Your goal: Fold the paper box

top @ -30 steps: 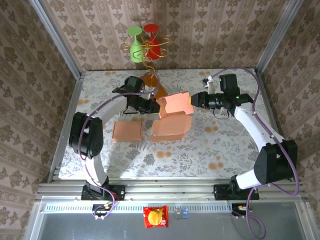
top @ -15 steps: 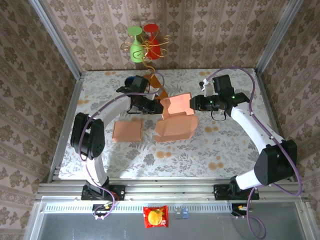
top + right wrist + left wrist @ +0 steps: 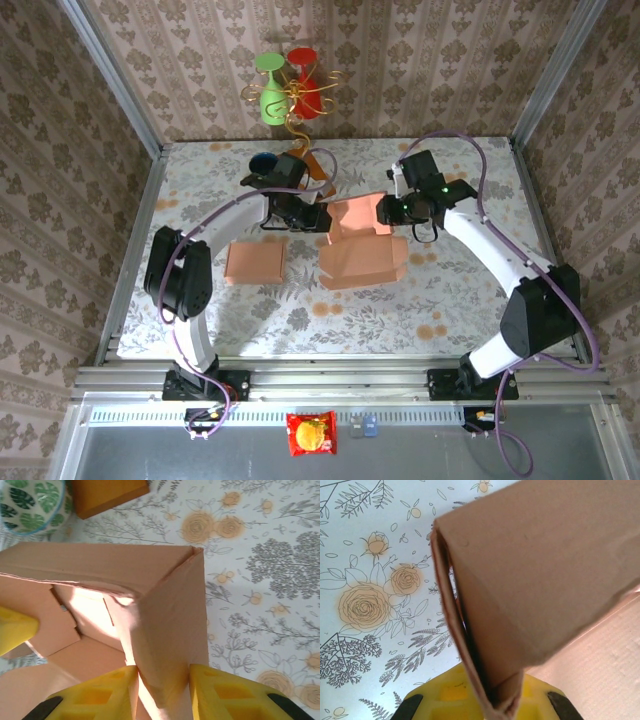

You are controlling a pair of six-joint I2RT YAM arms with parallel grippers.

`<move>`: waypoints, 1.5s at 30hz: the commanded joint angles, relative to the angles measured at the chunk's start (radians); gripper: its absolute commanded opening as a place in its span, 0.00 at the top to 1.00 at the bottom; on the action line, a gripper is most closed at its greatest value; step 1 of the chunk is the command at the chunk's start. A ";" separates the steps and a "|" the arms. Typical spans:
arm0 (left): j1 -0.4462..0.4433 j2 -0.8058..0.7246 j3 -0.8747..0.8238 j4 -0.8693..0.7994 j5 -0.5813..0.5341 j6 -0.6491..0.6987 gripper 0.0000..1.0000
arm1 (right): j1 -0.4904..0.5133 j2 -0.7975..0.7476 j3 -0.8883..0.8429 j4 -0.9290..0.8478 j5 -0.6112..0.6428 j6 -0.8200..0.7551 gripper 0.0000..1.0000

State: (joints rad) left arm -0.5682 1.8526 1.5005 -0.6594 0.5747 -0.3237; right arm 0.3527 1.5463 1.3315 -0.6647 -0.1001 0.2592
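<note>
From above, the left gripper [image 3: 318, 218] and the right gripper [image 3: 381, 211] face each other across the raised back wall of the paper box [image 3: 362, 258]. The left one pinches an end of that wall; the right one is still closing around the other. The rest of the box lies open on the table [image 3: 470, 300], on the near side of both sets of fingers. A second ago the box sat further to the left and the grippers stood wider apart. Since then both have drawn in, the box has slid to the right, and the raised wall between them looks narrower. A flat card [image 3: 255, 262] lies well to the left of the left fingers, where it was before.

In the left wrist view, the fingers are closed tight on the bottom edge of a box wall. The doubled card runs up and away from between the yellow pads, and the flowered tablecloth lies to the left of it.

In the right wrist view, the two yellow fingers [image 3: 102, 696] stand partly apart with a folded corner of the box between them, not yet clamped. The open inside of the box is to their left, where the tip of a finger of the left gripper pokes in. Beyond the wall, a leaf-patterned bowl [image 3: 29, 502] and an orange block [image 3: 107, 492] sit on the table.
</note>
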 commanded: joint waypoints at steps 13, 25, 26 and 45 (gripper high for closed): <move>-0.045 0.047 0.052 -0.022 -0.002 -0.042 1.00 | 0.112 0.086 0.003 -0.052 0.366 0.086 0.85; -0.087 0.060 0.046 -0.020 -0.180 -0.173 1.00 | 0.162 0.204 0.066 -0.248 0.651 0.296 1.00; -0.091 0.062 0.046 -0.020 -0.190 -0.185 1.00 | 0.166 0.217 0.079 -0.267 0.668 0.305 1.00; -0.103 0.060 -0.133 0.200 -0.239 -0.313 1.00 | 0.193 0.260 0.011 -0.252 0.611 0.389 1.00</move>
State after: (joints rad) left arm -0.6830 1.9198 1.3987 -0.5201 0.3786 -0.5892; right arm 0.5549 1.7893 1.3701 -0.8608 0.4755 0.6071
